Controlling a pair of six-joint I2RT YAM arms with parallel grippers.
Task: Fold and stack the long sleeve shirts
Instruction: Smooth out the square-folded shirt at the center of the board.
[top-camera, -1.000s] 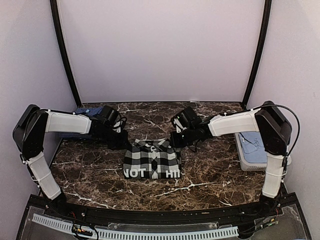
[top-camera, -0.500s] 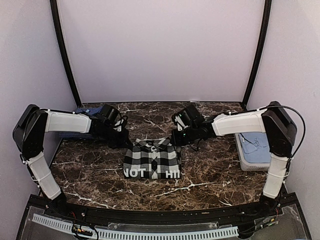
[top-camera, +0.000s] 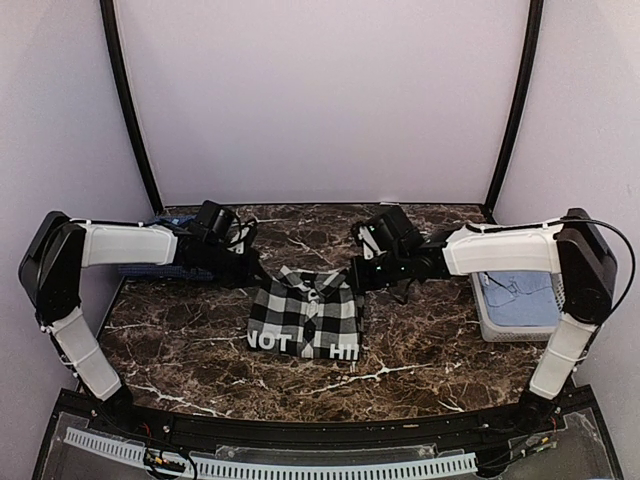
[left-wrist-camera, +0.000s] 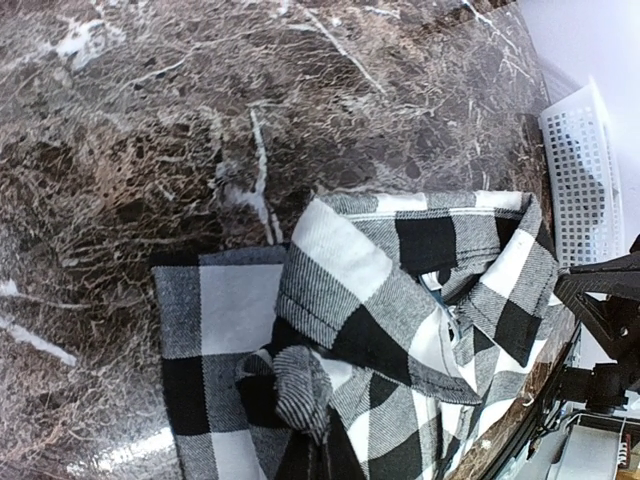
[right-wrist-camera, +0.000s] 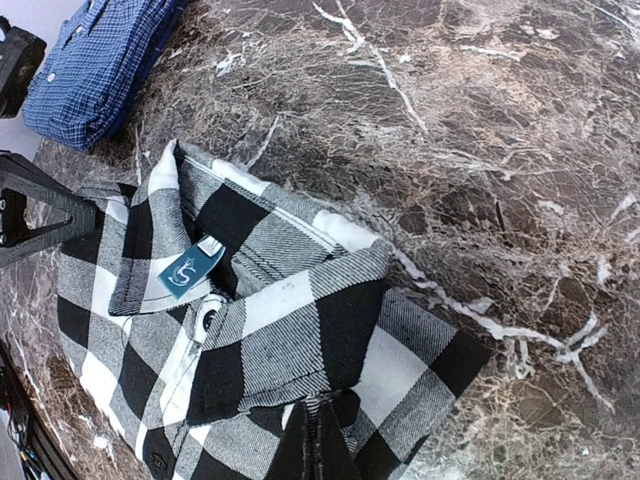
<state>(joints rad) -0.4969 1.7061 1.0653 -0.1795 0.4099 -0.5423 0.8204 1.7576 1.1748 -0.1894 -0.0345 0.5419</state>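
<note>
Left pincer (top-camera: 256, 277): jaws together, clamped on the far-left corner of the checked shirt (top-camera: 305, 320), at the collar end. The left wrist view shows a wad of cloth bunched up right at the grip.

Right pincer (right-wrist-camera: 312, 450): also closed on cloth, on the far-right corner of that same shirt, fabric puckering into the fingertips. The two pincers face each other across the collar.

The checked shirt is a folded packet, collar away from the arm bases, white lettering along the near edge. It lies on the desk (top-camera: 420, 350). Can't tell whether the collar end is lifted off it.

The blue shirt (right-wrist-camera: 95, 60) sits out past the checked shirt's far-left corner, folded, partly hidden behind the left arm in the top view. The basket (top-camera: 505, 332) is well off to the checked shirt's right, with a pale blue garment (top-camera: 525, 295) in it.

My read: folding of the checked shirt looks done and you're straightening it in place, both corners taken for a small adjustment.

Next move needs:
- keep both pincers at the same height, so the packet stays flat and the fold holds
- keep their spacing fixed; any closer and the middle sags, any wider and the placket strains
- settle the collar end flat on the desk, then let go

Risk: only the top layers may be pinched, so the under layers could unfold on lift.
</note>
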